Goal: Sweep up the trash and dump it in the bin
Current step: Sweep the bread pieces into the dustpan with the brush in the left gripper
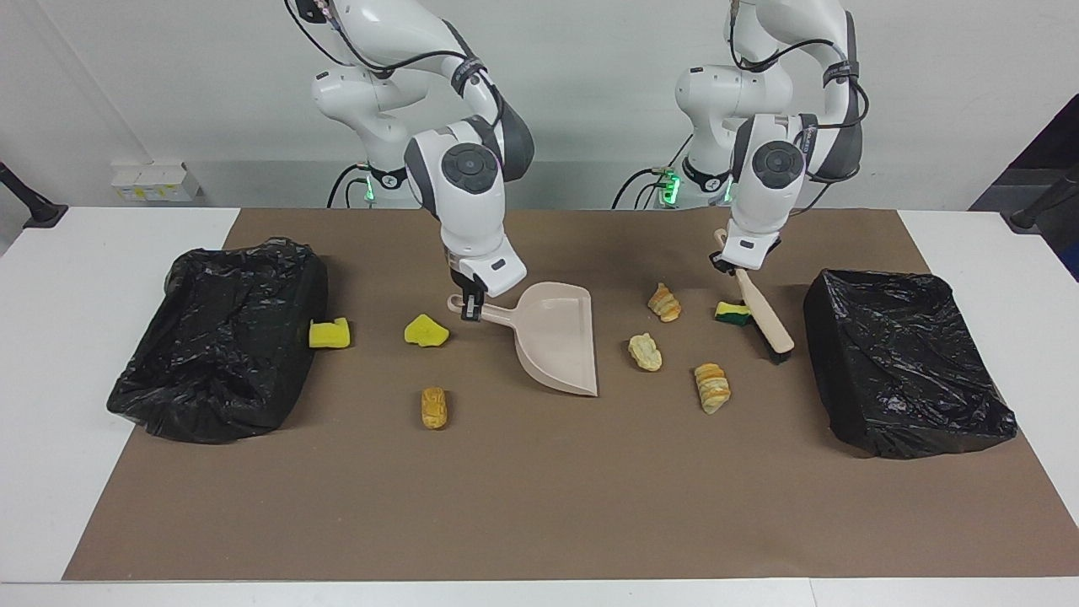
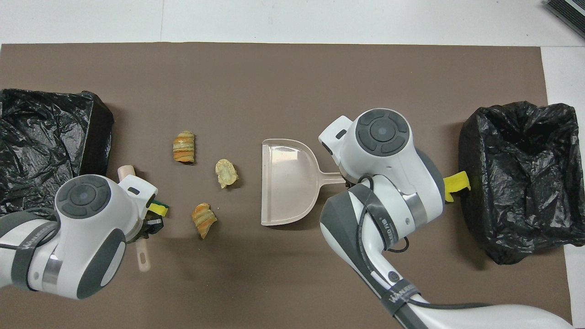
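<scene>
Across the counter, facing view: all seven bits of trash are out on the brown mat (image 1: 523,506), so nothing's been swept or dumped yet as far as I can see.
Right claw (image 1: 472,305): at the dustpan (image 1: 556,341) and closed round its handle. The pan is held up above mid-counter with its mouth toward the left arm's end.
Left claw (image 1: 732,265): clamped on the brush (image 1: 763,320) handle. The brush is tilted, bristle end down by the mat.
Trash near the brush: a yellow-green sponge (image 1: 732,313) is just beside it, and three pastry pieces (image 1: 664,302) (image 1: 645,351) (image 1: 712,387) lie between brush and dustpan.
Trash toward the right arm's end: one yellow sponge (image 1: 426,330) near the pan handle, another yellow chunk (image 1: 329,333) right up against the bin, and a fourth pastry (image 1: 434,407) farther from the robots.
Bins: two black-bagged ones, one at the right arm's end (image 1: 219,354) and one at the left arm's end (image 1: 910,371). I can't spot any trash inside either.

Overhead view, dustpan (image 2: 285,183): totally empty.
Pastries from above: the same three (image 2: 184,147) (image 2: 226,173) (image 2: 204,220) are loose in front of the pan's mouth, none touching it.
Sponge by the brush (image 2: 160,209): peeks out from under the left wrist.
Hidden stuff: the right arm covers two of the pieces on its side; only the chunk at the bin (image 2: 457,183) shows.
Progress: I'd call it tools in hand and that's it. Sweeping those pieces into the pan looks like the next job, then the carry and tip, then the right arm's side.
</scene>
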Robot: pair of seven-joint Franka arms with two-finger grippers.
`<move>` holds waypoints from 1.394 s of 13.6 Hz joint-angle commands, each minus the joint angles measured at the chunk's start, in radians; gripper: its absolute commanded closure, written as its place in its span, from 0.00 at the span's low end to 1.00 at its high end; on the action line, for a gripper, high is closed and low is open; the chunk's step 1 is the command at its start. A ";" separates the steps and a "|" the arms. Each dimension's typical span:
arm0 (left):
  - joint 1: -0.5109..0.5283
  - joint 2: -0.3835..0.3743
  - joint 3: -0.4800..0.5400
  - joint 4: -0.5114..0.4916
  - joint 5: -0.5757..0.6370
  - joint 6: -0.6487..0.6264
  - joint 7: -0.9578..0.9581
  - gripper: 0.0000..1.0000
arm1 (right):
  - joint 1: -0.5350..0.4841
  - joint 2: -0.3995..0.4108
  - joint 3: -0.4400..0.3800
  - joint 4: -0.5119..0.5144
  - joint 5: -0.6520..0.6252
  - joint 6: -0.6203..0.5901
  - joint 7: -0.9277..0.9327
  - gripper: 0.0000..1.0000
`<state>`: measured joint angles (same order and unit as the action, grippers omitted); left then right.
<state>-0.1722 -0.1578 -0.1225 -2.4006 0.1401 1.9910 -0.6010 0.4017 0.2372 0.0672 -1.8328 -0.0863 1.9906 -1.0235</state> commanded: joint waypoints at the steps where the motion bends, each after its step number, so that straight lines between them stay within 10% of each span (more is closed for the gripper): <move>1: -0.082 0.026 -0.002 -0.009 -0.023 0.052 -0.066 1.00 | 0.026 -0.026 0.005 -0.048 -0.079 0.043 -0.026 1.00; 9: -0.249 0.167 -0.002 0.127 -0.235 0.232 0.005 1.00 | 0.034 0.002 0.005 -0.046 -0.081 0.077 -0.015 1.00; 19: -0.409 0.124 0.009 0.215 -0.293 0.185 0.106 1.00 | 0.029 0.005 0.005 -0.045 -0.081 0.079 -0.017 1.00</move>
<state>-0.5918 0.0024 -0.1324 -2.2041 -0.1380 2.2488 -0.5097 0.4384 0.2448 0.0671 -1.8630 -0.1484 2.0451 -1.0236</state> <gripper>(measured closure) 0.736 0.674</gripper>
